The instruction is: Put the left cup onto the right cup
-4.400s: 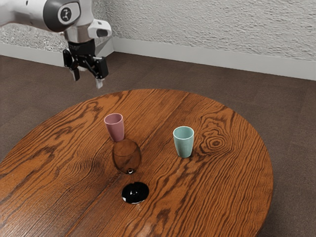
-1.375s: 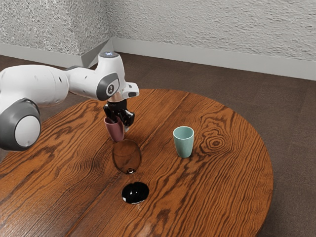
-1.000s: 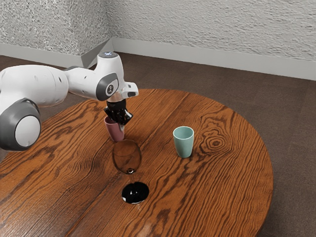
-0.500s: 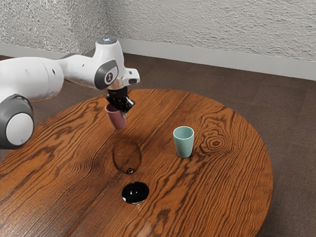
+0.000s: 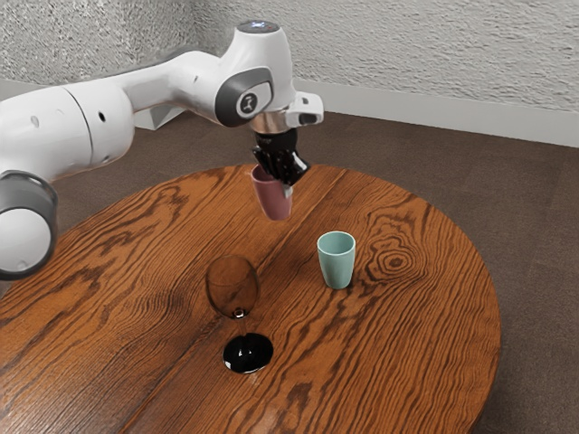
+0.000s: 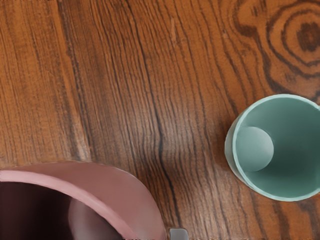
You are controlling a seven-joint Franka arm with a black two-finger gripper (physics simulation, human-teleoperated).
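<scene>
Pink cup (image 5: 273,196) is up off the table (image 5: 425,353) now, hanging partway over toward the teal cup (image 5: 336,259)
jaws pinch it at the rim; looks light, rigid, probably slick; a rim grip could let it swing, so I'd go gentle

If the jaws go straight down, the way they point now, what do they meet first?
Probably bare table: the held pink cup would land on wood first. The teal cup stands off to one side, not under it.
</scene>
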